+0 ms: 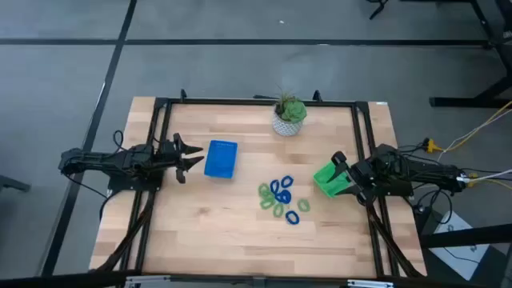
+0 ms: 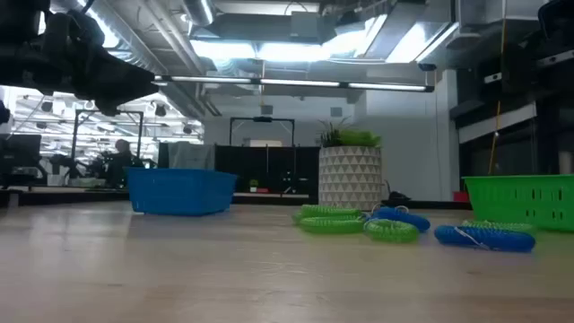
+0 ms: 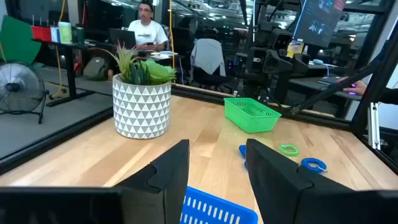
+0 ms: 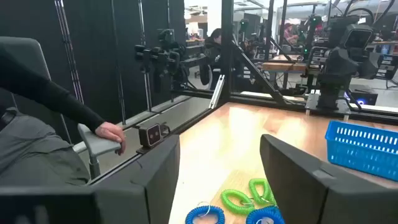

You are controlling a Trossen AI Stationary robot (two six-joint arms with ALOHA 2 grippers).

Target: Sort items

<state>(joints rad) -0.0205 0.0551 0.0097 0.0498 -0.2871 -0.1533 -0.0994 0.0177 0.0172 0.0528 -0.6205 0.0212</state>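
Bench (image 1: 200,240): your wooden top carries everything here.
Blue tray (image 1: 221,158): left of the rings, near your left gripper.
Green tray (image 1: 326,178): right of the rings.
Left gripper (image 1: 190,156): just left of the blue tray, fingers apart, empty.
Right gripper (image 1: 342,171): at the green tray, fingers wide, empty.
Rings (image 1: 280,200): your blue and green loops sit clustered between both trays.

The green tray (image 3: 217,208) is cut off behind the right hand.

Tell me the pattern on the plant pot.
White with grey triangles on the plant pot, clearest in the left wrist view.
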